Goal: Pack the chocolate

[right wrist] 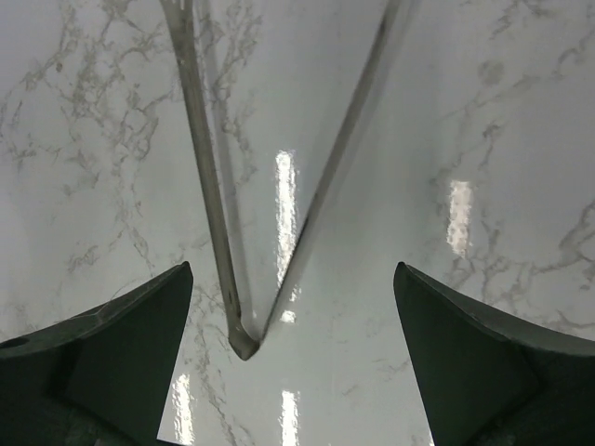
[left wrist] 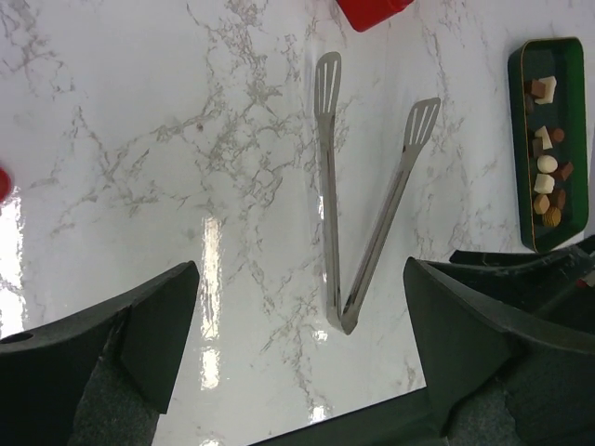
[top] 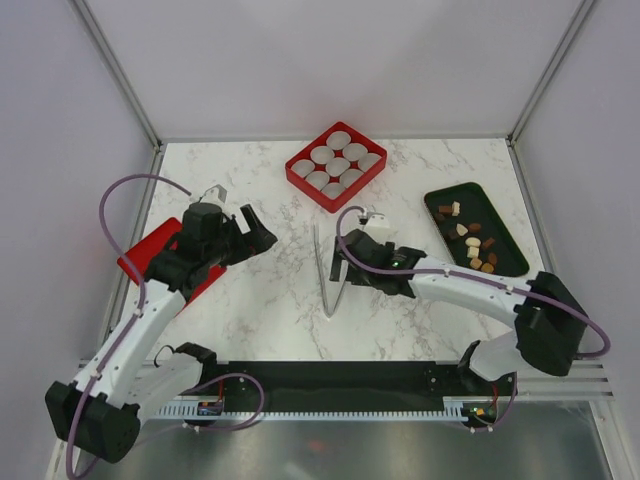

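Because the pieces are too small for bare robot fingers, the marble table (top: 250, 320) is laid out around a tool. Both arms reach toward its middle. The left gripper (left wrist: 297, 279) and the right gripper (right wrist: 293, 274) each stand spread wide and hold nothing, the right one poised over the right arm of the tongs, probably to pick them up. At the far edge, a red box (top: 308, 192) holds rows of white paper cups (top: 338, 165), ready as the packing slots. To the right, a dark green tray (top: 492, 212) serves as the supply dish. Between the grippers, metal tongs (left wrist: 327, 186) lie flat with their slotted tips pointing away toward the box. The chocolate (top: 473, 245) sits loose in the green tray, none of it in a cup.
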Controlling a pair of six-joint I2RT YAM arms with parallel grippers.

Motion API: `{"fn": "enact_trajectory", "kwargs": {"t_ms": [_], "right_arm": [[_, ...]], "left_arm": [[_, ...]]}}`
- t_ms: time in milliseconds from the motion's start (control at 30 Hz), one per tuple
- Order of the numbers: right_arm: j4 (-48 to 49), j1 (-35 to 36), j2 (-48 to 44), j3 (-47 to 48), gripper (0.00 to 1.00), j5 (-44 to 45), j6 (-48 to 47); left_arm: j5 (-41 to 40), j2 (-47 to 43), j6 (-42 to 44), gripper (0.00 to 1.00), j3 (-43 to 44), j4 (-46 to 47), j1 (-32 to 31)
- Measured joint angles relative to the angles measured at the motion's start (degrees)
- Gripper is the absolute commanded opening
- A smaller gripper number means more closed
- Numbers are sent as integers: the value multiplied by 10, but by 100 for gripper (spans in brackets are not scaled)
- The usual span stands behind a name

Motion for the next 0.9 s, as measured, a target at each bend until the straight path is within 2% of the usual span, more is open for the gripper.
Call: {"fn": "enact_trajectory", "kwargs": {"t_ms": [167,300,900], "right_arm": [[21,35,90,65,98,24,4],[31,40,132,87,98,31,3],[36,49,226,103,98,50,12]], "left_arm": [[-15,-89,40,100,-24,-9,1],[-24,-121,68,100,-24,-17,1],[-36,-107,93,100,-24,-45,1]]}}
